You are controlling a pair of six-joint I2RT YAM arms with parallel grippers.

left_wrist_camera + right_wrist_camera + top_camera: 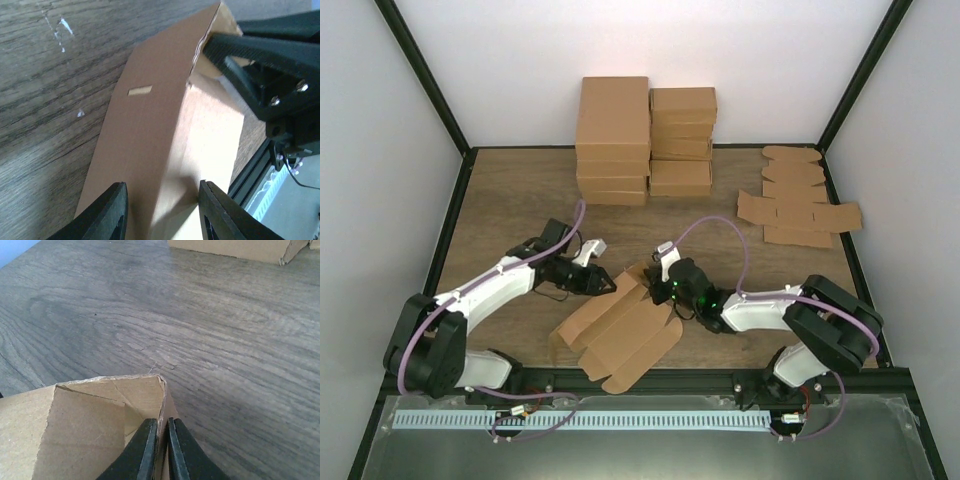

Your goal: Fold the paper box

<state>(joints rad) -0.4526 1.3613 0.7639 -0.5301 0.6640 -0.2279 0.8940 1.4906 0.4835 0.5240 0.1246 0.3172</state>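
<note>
At the front edge of the table [510, 200], the paper box [620, 335] lies half-folded between my two arms. My right gripper [161, 450] is pinched almost closed on the box's raised far-right edge. My left gripper [165, 212] stands partly open astride a lifted panel on the box's left side; I cannot tell whether it presses the card. Stacked cartons [645, 135] stand at the far edge.

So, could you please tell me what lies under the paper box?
Only the wooden table and the black frame rail at the front show around the paper box. Whatever may lie beneath its flat panels cannot be seen, because the cardboard covers it.
</note>
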